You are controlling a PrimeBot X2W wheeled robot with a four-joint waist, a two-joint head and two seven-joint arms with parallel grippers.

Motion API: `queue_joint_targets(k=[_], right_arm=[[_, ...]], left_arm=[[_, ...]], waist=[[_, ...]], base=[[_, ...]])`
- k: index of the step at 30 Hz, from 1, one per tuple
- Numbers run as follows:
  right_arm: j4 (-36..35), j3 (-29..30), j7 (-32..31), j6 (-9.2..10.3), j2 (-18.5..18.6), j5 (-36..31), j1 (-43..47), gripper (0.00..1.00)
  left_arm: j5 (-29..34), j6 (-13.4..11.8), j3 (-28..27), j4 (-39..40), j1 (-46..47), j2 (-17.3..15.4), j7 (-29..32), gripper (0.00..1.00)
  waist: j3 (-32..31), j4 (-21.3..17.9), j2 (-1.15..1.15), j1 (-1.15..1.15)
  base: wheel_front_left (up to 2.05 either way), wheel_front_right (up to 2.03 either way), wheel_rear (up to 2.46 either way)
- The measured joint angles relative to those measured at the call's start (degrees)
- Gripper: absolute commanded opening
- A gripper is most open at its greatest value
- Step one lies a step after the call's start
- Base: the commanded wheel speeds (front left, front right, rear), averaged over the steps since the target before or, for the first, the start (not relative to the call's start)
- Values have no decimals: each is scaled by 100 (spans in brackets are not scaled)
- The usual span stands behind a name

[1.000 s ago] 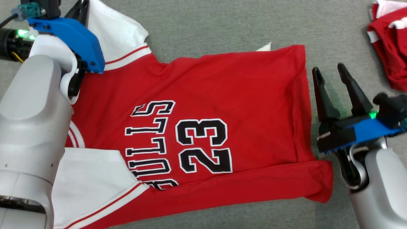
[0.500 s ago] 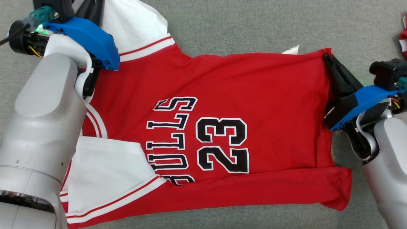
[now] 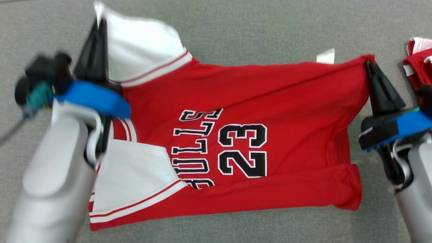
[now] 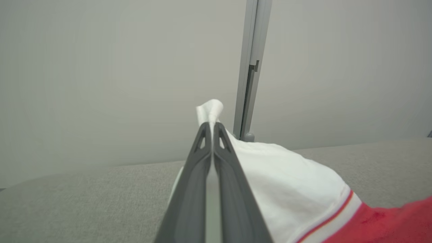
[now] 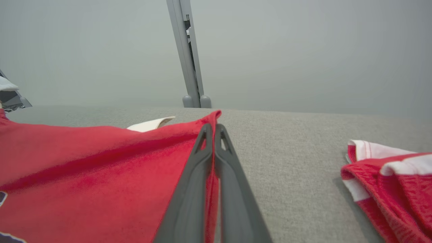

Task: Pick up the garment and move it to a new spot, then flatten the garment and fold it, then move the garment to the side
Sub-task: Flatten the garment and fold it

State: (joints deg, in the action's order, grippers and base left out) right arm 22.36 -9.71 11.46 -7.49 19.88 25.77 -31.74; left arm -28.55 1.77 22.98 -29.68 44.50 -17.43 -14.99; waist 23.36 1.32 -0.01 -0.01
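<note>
Jersey lies print-up on the grey counter; its near long side is already folded over the lettering; left hand is pressed together on the tip of the far white sleeve; right hand pinches the far hem corner. Both grips sit on the same far edge, well apart, so the cloth runs taut between them; judged: this suits carrying that edge over for the second fold. Spare red garment lies apart at the right.
</note>
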Motion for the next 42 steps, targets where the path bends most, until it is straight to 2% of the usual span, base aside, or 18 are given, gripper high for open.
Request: queue_joint_targets(k=[5, 10, 15, 23, 24, 25, 26, 29, 31, 34, 35, 38, 42], right_arm=[[-163, 66, 48, 0, -49, 123, 630, 0], [-298, 130, 48, 0, -145, 257, 1240, 0], [-389, 271, 41, 0, -263, 304, 1812, 0], [-439, 467, 8, 0, -593, 303, 2542, 0], [-430, 472, 3, 0, -636, 280, 2599, 50], [-417, 506, 4, 0, -677, 257, 2637, 91], [-400, 536, 5, 0, -693, 224, 2672, 100], [-442, 633, 76, 1, -776, 26, 2774, 100], [-626, 728, 140, 1, -868, -169, 2861, 100], [-1061, 904, 216, 0, -1034, -494, 2984, 100], [-1406, 1058, 236, 0, -1155, -738, 3077, 100], [-1871, 1221, 212, 0, -1282, -1077, 3178, 100], [-2377, 1271, -10, 0, -1426, -1359, 3340, 100]], left_arm=[[21, -385, -344, 1166, -1582, -83, 0, 0], [-255, -567, -382, 1638, -2846, -43, 27, 0], [-497, -678, -356, 1730, -3579, 15, 219, 0], [-766, -692, -278, 1433, -4056, 83, 459, 0], [-776, -694, -248, 1380, -4097, 104, 482, 9], [-777, -694, -226, 1338, -4122, 111, 492, 41], [-778, -697, -208, 1303, -4125, 129, 513, 100], [-701, -744, -194, 1236, -4118, 147, 388, 100], [-516, -875, -231, 1291, -4075, 157, 207, 100], [-313, -988, -357, 1521, -4027, 201, 63, 100], [-70, -1062, -401, 1764, -3981, 199, 21, 100], [339, -1185, -492, 2203, -3966, 198, 9, 100], [699, -1210, -537, 2514, -4063, 170, 0, 100]], waist=[[-199, 70, 0, 0], [-368, 130, 0, 0], [-518, 176, 0, 0], [-752, 180, 0, 0], [-787, 176, 0, 0], [-820, 174, 0, 1], [-853, 179, 0, 0], [-934, 182, 0, 1], [-989, 176, 0, 1], [-1060, 134, 0, 1], [-1107, 88, 0, 1], [-1186, 13, 0, 1], [-1323, -77, 0, 1]], base=[[0, 0, 0], [0, 0, 0], [0, 0, 0], [0, 0, 0], [0, 0, 0], [0, 0, 0], [0, 0, 0], [0, 0, 0], [0, 0, 0], [0, 0, 0], [0, 0, 0], [0, 0, 0], [0, 0, 0]])
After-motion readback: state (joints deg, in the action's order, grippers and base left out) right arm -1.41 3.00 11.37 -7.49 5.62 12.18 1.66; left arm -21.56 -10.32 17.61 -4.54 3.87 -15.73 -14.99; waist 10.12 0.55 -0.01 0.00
